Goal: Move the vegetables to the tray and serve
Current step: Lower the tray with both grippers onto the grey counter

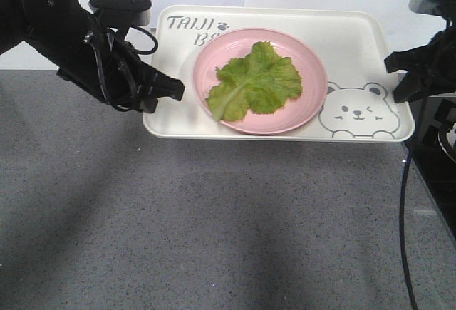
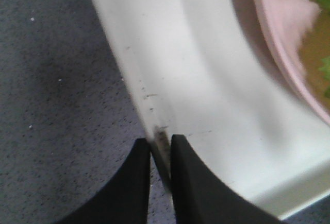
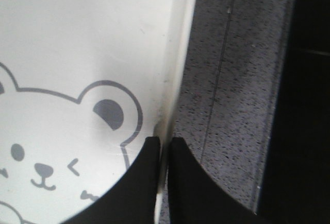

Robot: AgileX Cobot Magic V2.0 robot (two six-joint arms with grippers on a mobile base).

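Grey speckled counter (image 1: 214, 239); left gripper (image 2: 161, 147) and right gripper (image 3: 164, 144) each pinch tray (image 1: 356, 46) rim, pink plate (image 1: 313, 103) with vegetables (image 1: 256, 80) between them.

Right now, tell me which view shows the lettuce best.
The front view: the whole lettuce lies on the pink plate. The left wrist view catches only blurred green scraps at its edge; the right wrist view shows none.

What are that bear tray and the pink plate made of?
The tray looks like matte cream plastic: thin moulded rim, printed bear, scuff marks near the left gripper. The pink plate has a smooth, slightly glossy surface, probably plastic or melamine; ceramic can't be excluded.
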